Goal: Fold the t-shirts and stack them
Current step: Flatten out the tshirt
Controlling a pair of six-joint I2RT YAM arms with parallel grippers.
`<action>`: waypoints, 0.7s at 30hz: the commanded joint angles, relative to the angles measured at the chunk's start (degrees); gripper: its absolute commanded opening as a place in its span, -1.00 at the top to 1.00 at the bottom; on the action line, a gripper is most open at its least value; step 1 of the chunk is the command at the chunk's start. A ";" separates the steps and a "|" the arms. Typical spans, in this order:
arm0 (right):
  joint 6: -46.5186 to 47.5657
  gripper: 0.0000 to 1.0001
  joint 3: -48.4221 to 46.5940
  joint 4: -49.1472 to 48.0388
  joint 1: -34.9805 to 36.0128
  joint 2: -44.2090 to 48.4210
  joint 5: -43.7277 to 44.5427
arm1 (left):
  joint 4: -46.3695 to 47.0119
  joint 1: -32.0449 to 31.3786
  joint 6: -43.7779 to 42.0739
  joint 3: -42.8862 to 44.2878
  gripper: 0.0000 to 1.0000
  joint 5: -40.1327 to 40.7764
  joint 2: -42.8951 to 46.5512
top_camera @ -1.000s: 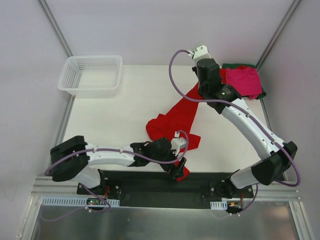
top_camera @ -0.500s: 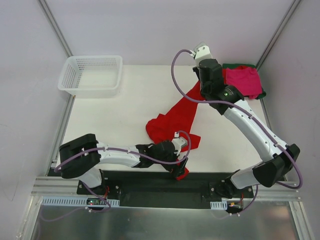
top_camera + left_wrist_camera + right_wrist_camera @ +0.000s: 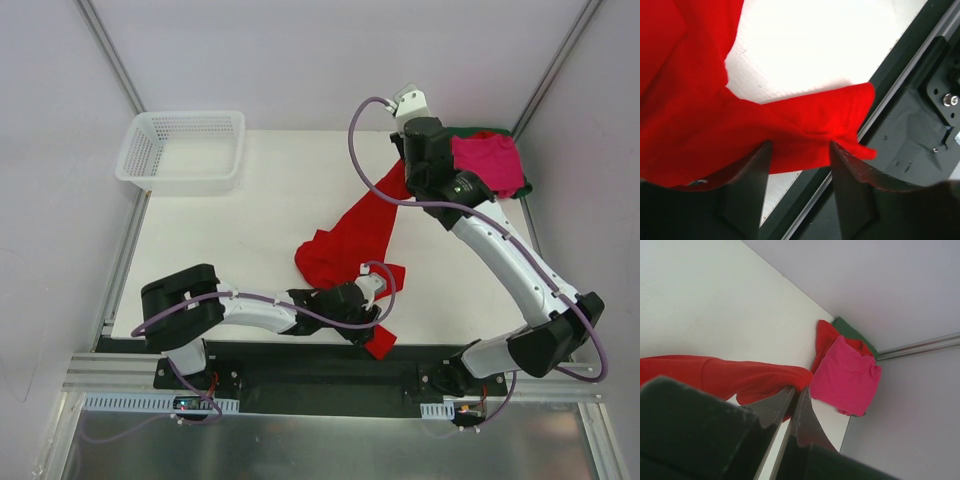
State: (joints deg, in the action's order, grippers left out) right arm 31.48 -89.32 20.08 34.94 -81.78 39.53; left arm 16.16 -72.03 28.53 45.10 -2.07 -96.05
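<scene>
Here, soft, crumpled red t-shirt (image 3: 352, 238).

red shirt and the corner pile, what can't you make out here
- Top view: the left arm covers its fingers, hiding their closing on the bright red t-shirt.
- Left wrist view: the top and left edges cut that shirt off.
- Top and right wrist views: the magenta-pink t-shirt covers most of the dark green t-shirt; the pile's count is unclear.
</scene>
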 commanded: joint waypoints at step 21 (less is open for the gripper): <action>-3.01 0.98 0.11 -1.18 -1.01 3.20 -2.09 | -13.35 1.62 10.22 -6.68 -0.60 8.21 3.15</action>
State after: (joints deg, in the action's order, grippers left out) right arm 29.95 -88.99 20.45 34.30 -81.03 37.80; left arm 14.04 -71.94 34.09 43.35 1.83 -94.02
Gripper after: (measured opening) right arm 0.042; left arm 0.744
